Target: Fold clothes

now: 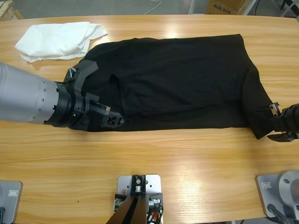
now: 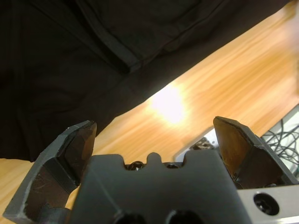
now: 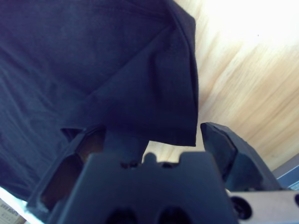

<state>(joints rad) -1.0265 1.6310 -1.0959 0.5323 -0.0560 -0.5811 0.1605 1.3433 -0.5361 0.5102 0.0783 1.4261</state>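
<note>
A large black short-sleeved T-shirt of soft fabric lies spread on the long wooden table, its long axis running left to right in the high view. Its broad straight edge is at the right end, where one corner droops toward the near right. The bunched, creased end with folds and a seam is at the left. No lettering is visible.

The left gripper sits at the shirt's near-left edge. In the left wrist view its jaws stand apart with bare wood between them and the shirt's edge just ahead. The right gripper is at the shirt's near-right corner, jaws apart. In the right wrist view the cloth corner hangs between them.

A crumpled white cloth garment lies at the table's far left, touching the shirt's corner.
</note>
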